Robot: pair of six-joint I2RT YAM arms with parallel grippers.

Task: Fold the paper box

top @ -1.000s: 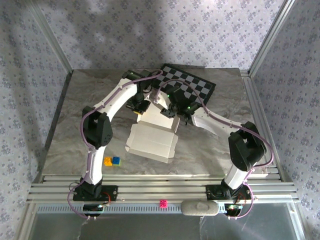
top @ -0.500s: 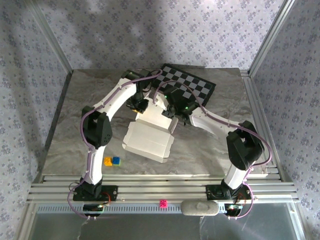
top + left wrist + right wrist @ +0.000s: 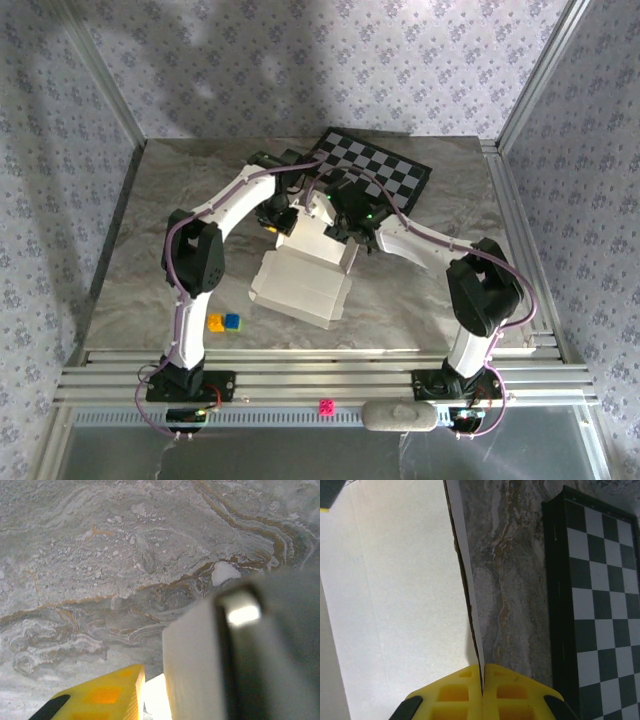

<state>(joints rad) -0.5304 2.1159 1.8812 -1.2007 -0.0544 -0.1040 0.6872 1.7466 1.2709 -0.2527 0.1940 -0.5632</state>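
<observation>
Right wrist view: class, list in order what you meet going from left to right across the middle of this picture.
paper box → table → chessboard

Premises are presenting as a robotics test cell in a laboratory: a left arm point(image 3: 225, 205) and a right arm point(image 3: 430, 243) are standing bolted to aluminium rails point(image 3: 320, 362), and aluminium posts point(image 3: 100, 75) are framing patterned backdrop panels point(image 3: 330, 60). Trial props are lying on the marble-print table point(image 3: 150, 240): a chessboard point(image 3: 385, 170), toy blocks point(image 3: 224, 322) and the paper box point(image 3: 300, 285).
</observation>
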